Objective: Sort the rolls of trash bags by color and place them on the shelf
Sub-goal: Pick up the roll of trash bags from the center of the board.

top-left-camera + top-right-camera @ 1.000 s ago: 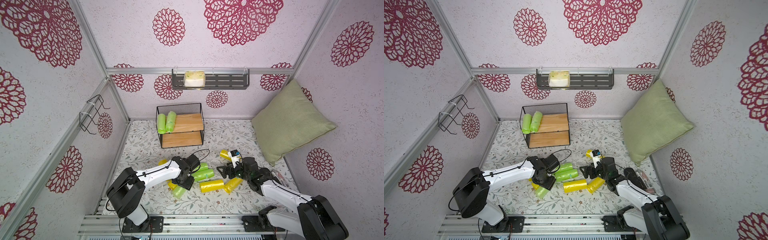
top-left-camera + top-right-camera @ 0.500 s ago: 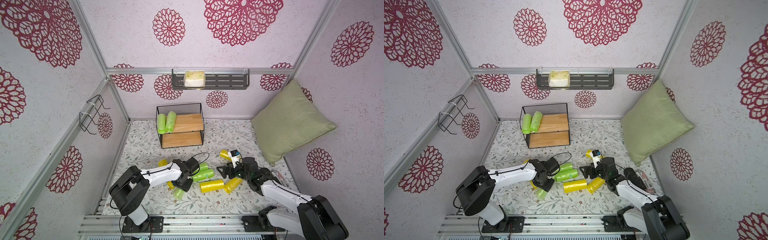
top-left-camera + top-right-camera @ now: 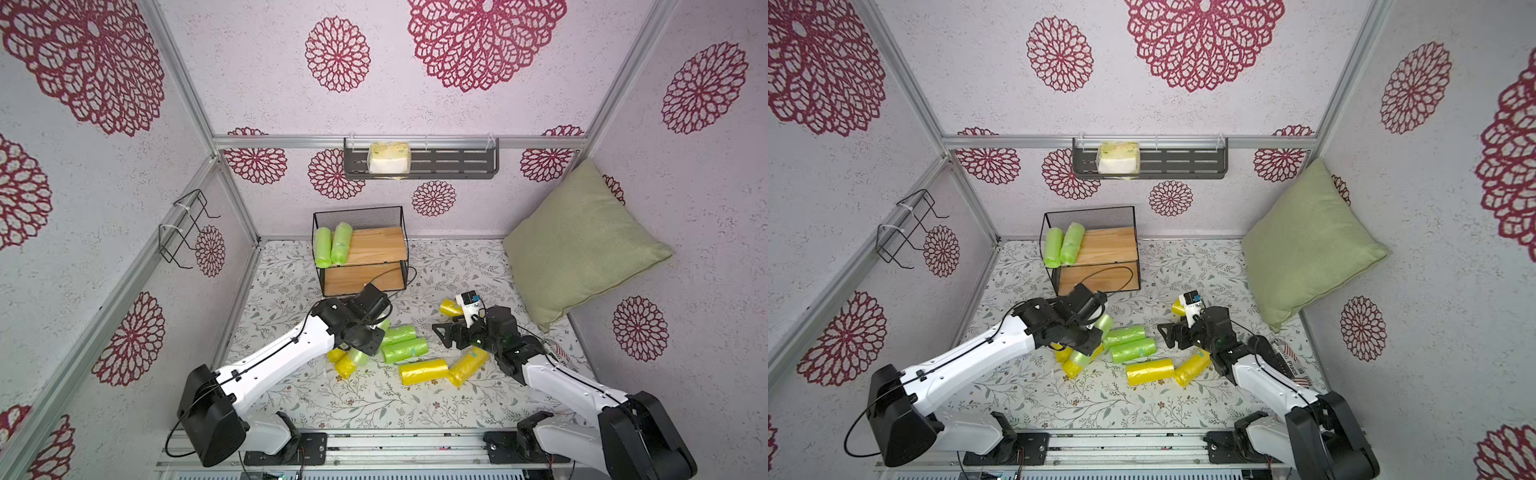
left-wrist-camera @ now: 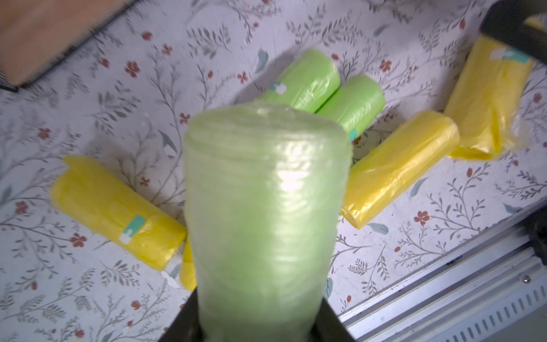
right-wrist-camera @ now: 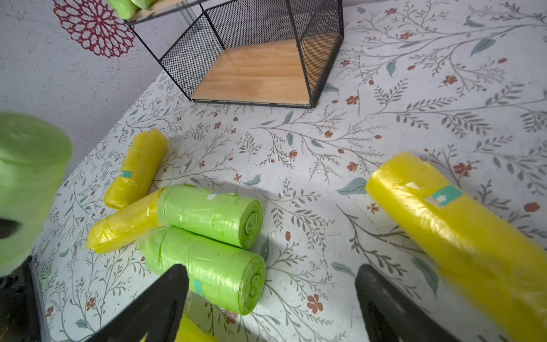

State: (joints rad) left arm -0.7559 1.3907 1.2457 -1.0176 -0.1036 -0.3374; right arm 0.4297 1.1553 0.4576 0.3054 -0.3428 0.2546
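Left pincer (image 4: 257, 321), in front of the small two-tier black wire shelf with light wooden boards (image 3: 376, 245) and toward its left side, clamped on a light green soft plastic roll of trash bags (image 4: 266, 207). In the left wrist view this roll juts out from between the two black jaws, lifted off the white floral-print mat (image 3: 374, 407). Right pincer (image 5: 270, 274), in front of the shelf toward its right side, jaws apart with nothing between them.

Farthest out in front of the shelf, two bright yellow plastic rolls (image 3: 423, 371) lie on the mat with their ends close together. Two more yellow rolls (image 3: 344, 366) lie partly hidden under the left pincer. Slightly closer to the shelf, two light green rolls (image 3: 405, 351) lie side by side, touching, between the pincers. A fifth yellow roll (image 3: 450, 307) lies closer still, in front of the shelf's right corner.

On the shelf's upper board, at its left end, two more light green rolls (image 3: 323, 249) lie side by side. Right of the shelf, a sage green fabric cushion (image 3: 582, 245) leans against the wall. Left of the shelf, a bare black wire hanger (image 3: 183, 232) hangs on the side wall. Above and behind the shelf, a dark slotted metal wall rack (image 3: 457, 162) holds a pale yellow wrapped block (image 3: 389, 158).
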